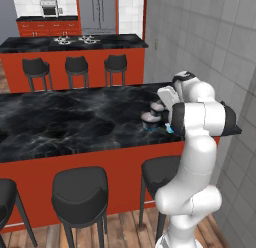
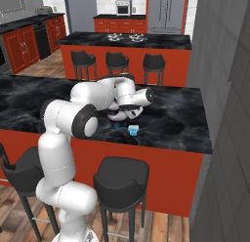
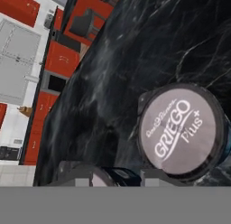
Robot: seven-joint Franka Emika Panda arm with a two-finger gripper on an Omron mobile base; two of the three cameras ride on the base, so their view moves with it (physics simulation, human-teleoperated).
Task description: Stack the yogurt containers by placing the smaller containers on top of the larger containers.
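— What are the fingers doing?
— They are drawn in close around a small dark cup with a pale round top. It sits between the two tips at the bottom of the hand view, gripped as far as I can see. Whether it rests on the table or hangs above it, I cannot tell.

— And the hand's pose?
— It is low over the right end of the table and tilted well over. Just beside the fingers is the tub. The arm stands at the table's near edge, sharply folded at the elbow, with the forearm reaching out over the top.

— How many containers are there?
— Three: one tub and two cups. The blue cup stands alone on the table, near the front edge and a little apart from the tub. Nothing sits on the tub's lid.

— What are the shapes and surfaces like?
— The tub is wide, squat and round, with a flat pinkish-grey lid printed in white lettering and a dark rim. The blue cup is tiny and pale. The table top is glossy black stone veined with white, on a red-orange base. Three black padded stools line the far island.
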